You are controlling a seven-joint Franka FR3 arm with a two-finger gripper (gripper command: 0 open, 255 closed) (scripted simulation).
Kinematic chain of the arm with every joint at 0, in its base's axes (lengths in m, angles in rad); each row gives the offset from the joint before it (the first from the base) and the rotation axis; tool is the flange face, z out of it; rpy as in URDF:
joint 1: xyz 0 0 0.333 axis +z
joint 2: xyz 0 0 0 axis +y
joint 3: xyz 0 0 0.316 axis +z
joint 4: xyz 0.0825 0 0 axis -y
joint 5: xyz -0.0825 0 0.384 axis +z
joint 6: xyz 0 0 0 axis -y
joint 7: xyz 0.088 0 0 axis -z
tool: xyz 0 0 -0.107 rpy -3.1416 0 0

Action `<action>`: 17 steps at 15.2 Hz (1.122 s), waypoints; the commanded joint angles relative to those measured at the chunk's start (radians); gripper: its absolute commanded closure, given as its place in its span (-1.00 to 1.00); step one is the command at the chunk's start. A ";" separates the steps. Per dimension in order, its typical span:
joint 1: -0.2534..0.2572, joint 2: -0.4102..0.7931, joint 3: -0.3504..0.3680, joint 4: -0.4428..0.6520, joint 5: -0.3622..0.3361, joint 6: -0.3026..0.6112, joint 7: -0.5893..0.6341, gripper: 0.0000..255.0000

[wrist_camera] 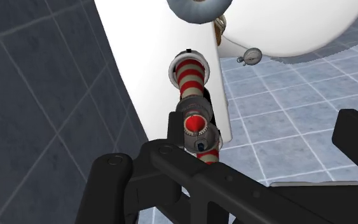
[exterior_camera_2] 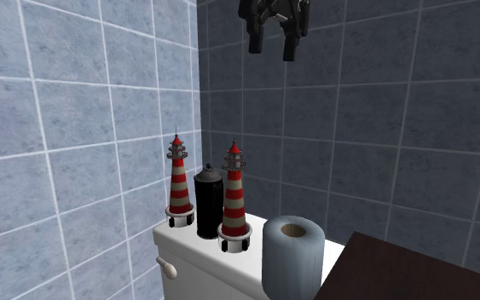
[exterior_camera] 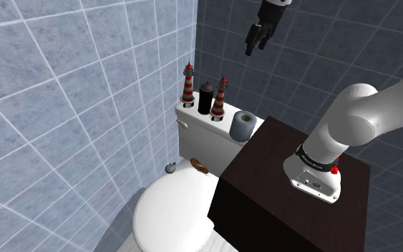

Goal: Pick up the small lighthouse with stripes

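Gripper [exterior_camera_2: 272, 44] hangs high above the cistern lid [exterior_camera_2: 185, 243], fingers spread with nothing between them. Two striped lighthouses stand upright below, flanking a black can [exterior_camera_2: 209, 200]: near lighthouse [exterior_camera_2: 234, 198] and far lighthouse [exterior_camera_2: 177, 181] (cannot tell which is smaller). The approach looks down at a slant to their axis.

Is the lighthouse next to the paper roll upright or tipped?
Upright: the lighthouse stands on its base on the tank, red top up.
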 commanded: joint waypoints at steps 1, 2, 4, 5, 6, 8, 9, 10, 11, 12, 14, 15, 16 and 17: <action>-0.001 0.040 -0.018 -0.034 0.007 0.083 -0.003 -1.00; -0.001 0.063 -0.028 -0.049 0.012 0.123 -0.006 -1.00; 0.000 0.114 -0.048 -0.073 0.022 0.204 -0.014 -1.00; 0.001 0.142 -0.057 -0.083 0.029 0.244 -0.019 -1.00; 0.003 0.171 -0.068 -0.091 0.037 0.285 -0.025 -1.00; 0.009 0.236 -0.089 -0.103 0.057 0.365 -0.039 -1.00; 0.014 0.270 -0.100 -0.106 0.069 0.405 -0.048 -1.00; 0.020 0.306 -0.111 -0.108 0.084 0.444 -0.059 -1.00; 0.027 0.343 -0.123 -0.108 0.101 0.483 -0.071 -1.00; 0.035 0.381 -0.135 -0.106 0.121 0.521 -0.086 -1.00; 0.053 0.461 -0.158 -0.097 0.173 0.593 -0.123 -1.00; 0.064 0.503 -0.170 -0.090 0.205 0.627 -0.147 -1.00; 0.066 0.510 -0.172 -0.088 0.211 0.633 -0.151 -1.00; 0.068 0.521 -0.173 -0.093 0.219 0.648 -0.158 -1.00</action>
